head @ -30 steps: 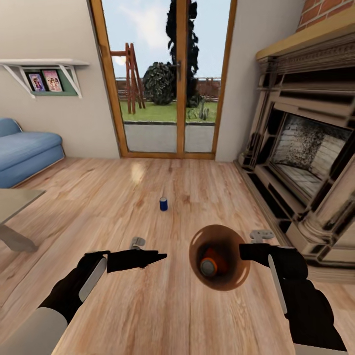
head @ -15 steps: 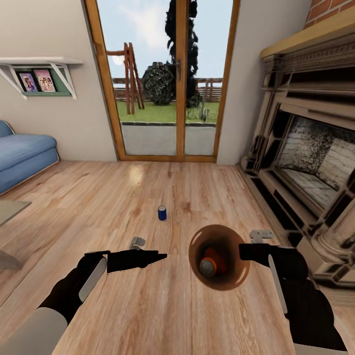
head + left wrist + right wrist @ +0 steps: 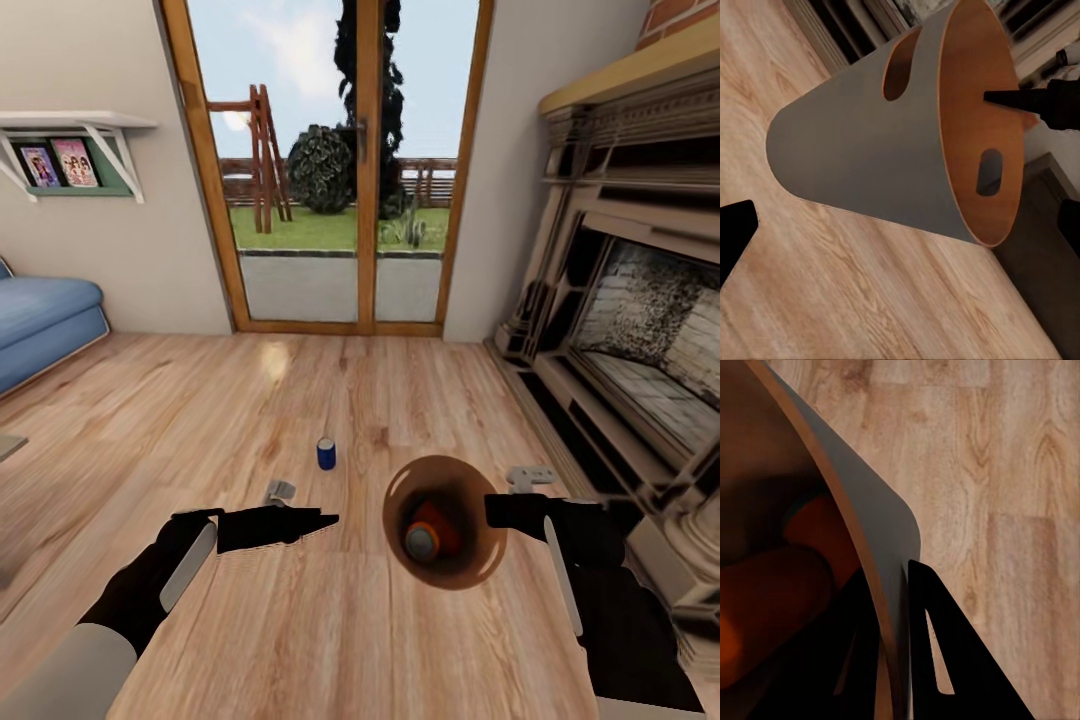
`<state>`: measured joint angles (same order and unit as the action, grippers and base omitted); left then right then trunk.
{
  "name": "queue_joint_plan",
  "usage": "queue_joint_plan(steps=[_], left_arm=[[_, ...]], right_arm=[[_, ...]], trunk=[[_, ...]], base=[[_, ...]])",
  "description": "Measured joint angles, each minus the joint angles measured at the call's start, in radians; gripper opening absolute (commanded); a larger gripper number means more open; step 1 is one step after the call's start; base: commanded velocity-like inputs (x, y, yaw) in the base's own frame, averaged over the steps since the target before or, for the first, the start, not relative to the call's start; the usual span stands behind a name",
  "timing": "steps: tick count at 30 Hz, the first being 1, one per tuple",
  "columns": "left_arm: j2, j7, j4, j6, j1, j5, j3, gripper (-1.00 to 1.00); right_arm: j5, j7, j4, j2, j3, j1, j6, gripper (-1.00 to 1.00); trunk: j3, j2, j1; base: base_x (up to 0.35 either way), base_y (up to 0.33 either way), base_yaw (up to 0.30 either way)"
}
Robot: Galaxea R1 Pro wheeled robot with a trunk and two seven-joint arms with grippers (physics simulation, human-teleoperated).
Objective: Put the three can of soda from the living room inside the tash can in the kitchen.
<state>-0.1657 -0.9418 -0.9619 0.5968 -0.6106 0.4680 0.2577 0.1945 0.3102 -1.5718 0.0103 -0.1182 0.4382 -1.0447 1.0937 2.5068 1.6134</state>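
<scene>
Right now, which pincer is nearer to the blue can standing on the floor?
Left. The left pincer hangs empty just short of the blue can, nearly in line with it. The right pincer is farther off to the side, clamped on the rim of the brown bin.

Black forearms, grey panel strips, pale sleeves, black pointed tool point(image 3: 300, 522) tips.

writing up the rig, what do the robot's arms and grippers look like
Both arms are glossy black near the wrists, with pale grey shells nearer the body. The left gripper and right gripper have slim, pointed black fingers. A silver-grey strip runs along each forearm, with a small grey bracket above each wrist.
</scene>
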Motion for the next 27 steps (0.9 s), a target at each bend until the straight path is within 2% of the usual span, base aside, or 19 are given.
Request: queue_joint_plan(steps=[27], left_arm=[[0.000,0.000,0.000,0.000,0.000,0.000,0.000,1.00]], right_arm=[[-0.004,0.000,0.000,0.001,0.000,0.000,0.000,-1.00]], trunk=[[0.013,0.000,0.000]], base=[[0.337,0.000,-0.024]])
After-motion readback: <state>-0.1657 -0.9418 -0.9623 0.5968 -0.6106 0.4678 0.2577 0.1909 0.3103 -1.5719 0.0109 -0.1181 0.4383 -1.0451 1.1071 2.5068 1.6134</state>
